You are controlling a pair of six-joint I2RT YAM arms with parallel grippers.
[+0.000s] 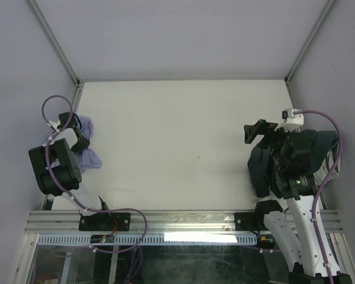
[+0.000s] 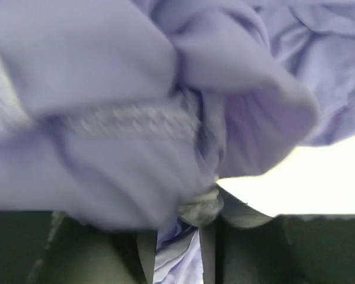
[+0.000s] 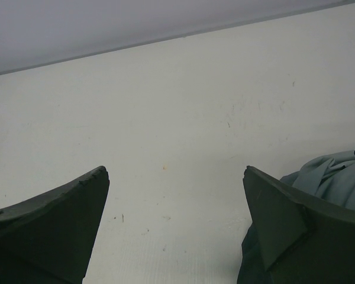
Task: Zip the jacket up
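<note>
White table (image 1: 183,142); jacket (image 2: 136,89) bunched at left edge, soft & thin (prob. slippery), so grab nr its front edge. L gripper (image 2: 186,234) pinches it; R gripper (image 3: 176,174) spread, empty.

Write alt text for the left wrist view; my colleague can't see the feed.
Lavender jacket fabric, bunched and blurry, fills almost the whole frame, with a fold pinched between the dark fingers of the left hand at bottom centre. A textured woven strip runs across the middle of the cloth, and a patch of bare white table shows at lower right.
</note>
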